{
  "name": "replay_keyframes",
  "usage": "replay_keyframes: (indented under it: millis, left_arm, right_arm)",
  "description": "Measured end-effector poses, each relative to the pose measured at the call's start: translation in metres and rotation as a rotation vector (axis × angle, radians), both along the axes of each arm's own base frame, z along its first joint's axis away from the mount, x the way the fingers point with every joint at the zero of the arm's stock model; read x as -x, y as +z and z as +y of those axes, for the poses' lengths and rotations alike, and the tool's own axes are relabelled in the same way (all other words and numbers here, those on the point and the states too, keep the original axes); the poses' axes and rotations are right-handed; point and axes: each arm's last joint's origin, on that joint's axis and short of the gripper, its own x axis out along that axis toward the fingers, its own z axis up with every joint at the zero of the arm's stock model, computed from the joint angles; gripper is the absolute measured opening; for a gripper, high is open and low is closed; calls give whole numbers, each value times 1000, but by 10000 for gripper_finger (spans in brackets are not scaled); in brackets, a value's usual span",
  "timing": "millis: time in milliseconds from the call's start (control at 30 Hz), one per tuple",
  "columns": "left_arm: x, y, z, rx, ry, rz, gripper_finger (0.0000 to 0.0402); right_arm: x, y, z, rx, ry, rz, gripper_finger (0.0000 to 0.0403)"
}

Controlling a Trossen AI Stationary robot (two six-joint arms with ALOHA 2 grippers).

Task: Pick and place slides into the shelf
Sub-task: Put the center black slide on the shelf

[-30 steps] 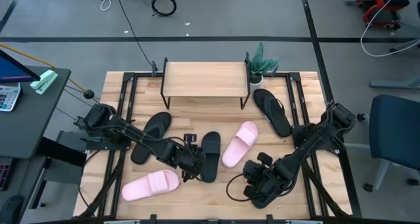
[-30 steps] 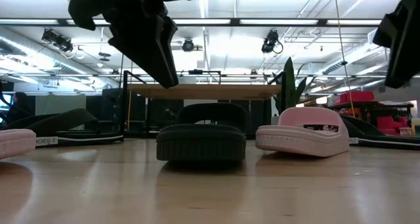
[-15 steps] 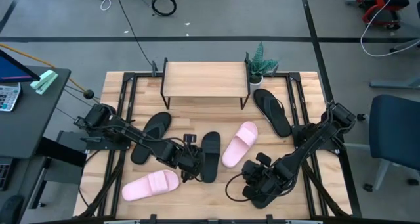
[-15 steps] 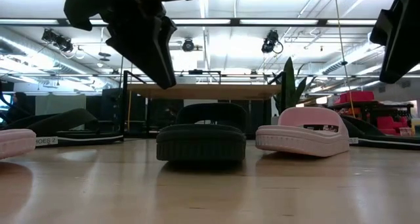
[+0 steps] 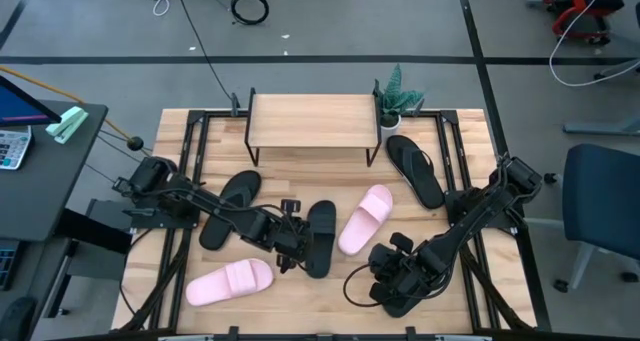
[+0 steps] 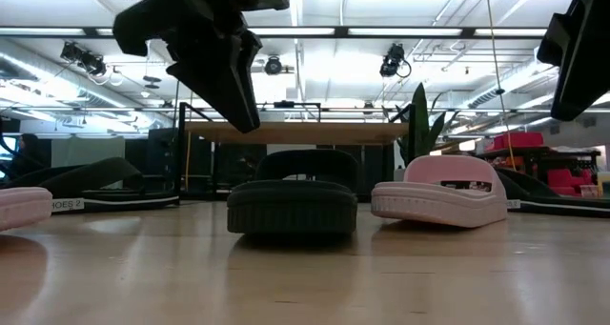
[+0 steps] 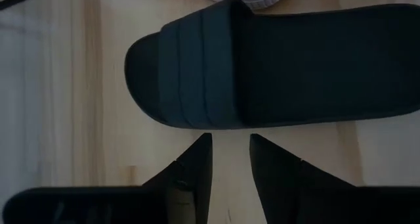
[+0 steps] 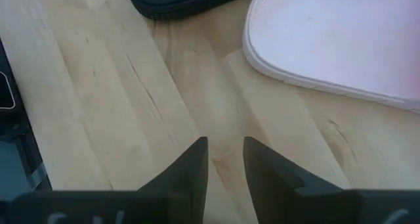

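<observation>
Pale slatted wood forms the tabletop [image 5: 330,291], on which five slides are counted in the high view: one black wide-band slide [image 5: 321,238], two pink wide-band slides [image 5: 364,219] [image 5: 229,281], and two thin black flip-flops [image 5: 230,208] [image 5: 415,169]. A sixth, black, is partly hidden by the right arm. One shelf [image 5: 314,120] with a light wood top and thin black legs is seen at the far edge of the table, with nothing on its top board; a small potted plant [image 5: 396,98] stands just beside its right end.

The table is surrounded by grey floor with cables; a desk [image 5: 40,171] is noted to the left and a blue chair [image 5: 603,211] to the right. In the low view, ceiling strip lights and a workshop room are seen beyond.

The black wide-band slide lies flat near the table's middle, its long axis running roughly front to back. The pink slide beside it is angled, its far end toward the right.

The left gripper [image 5: 291,253] is held just beside the black slide's left edge; in the left wrist view its fingers [image 7: 197,168] are parted by a narrow gap and nothing is gripped. The right gripper [image 5: 393,278] is held above bare wood at the front right, near the pink slide; its fingers [image 8: 193,159] are likewise slightly apart and empty.
</observation>
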Motion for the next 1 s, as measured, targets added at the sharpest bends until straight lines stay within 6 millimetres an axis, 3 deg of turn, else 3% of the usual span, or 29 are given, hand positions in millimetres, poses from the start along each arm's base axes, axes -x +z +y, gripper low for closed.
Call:
replay_keyframes:
  millis: [400, 767, 1000]
  left_arm:
    - [-5, 0, 15, 5, 53, -4, 107]
    - [-7, 1, 15, 7, 44, -21, 107]
    - [-7, 1, 15, -69, -84, 22, 106]
  right_arm:
    - [0, 0, 0, 0, 0, 0, 104]
    - [0, 0, 0, 0, 0, 0, 104]
    - [0, 0, 0, -1, 0, 0, 104]
